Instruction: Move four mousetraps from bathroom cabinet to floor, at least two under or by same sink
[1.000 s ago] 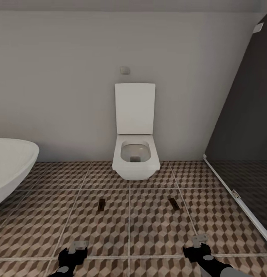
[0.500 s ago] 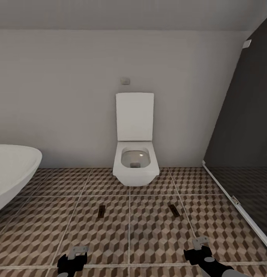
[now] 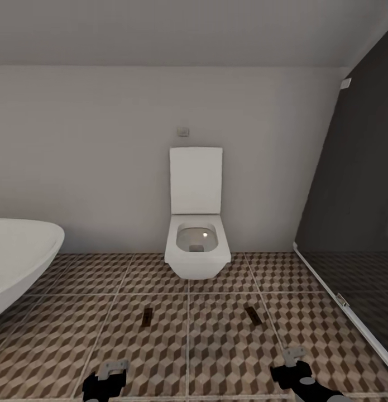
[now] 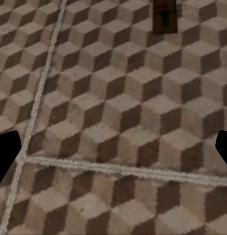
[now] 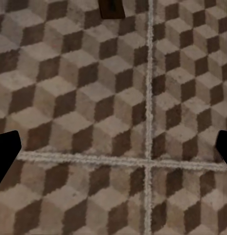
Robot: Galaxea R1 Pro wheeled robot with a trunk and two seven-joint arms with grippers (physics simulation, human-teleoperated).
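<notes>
head view: two mousetraps lie flat on the bathroom floor (image 3: 65, 340), one (image 3: 147, 316) just ahead of the left gripper (image 3: 107, 381), the other (image 3: 252, 314) ahead of the right gripper (image 3: 294, 365) and slightly inboard of it. both traps rest apart from each other on the cube-patterned tiles, between the jaws and the white toilet (image 3: 196, 245) at the far wall. a white basin (image 3: 20, 262) curves in on the left gripper's outer side; a dark glass shower wall (image 3: 355, 223) stands on the right gripper's outer side. left wrist view: black fingertips (image 4: 6, 156) sit at opposite edges, jaws spread wide over bare tile, with a mousetrap (image 4: 165, 17) beyond them. right wrist view: fingertips (image 5: 6, 154) likewise far apart, jaws wide and empty above a crossing of grout lines, a mousetrap (image 5: 112, 7) partly visible farther ahead.
</notes>
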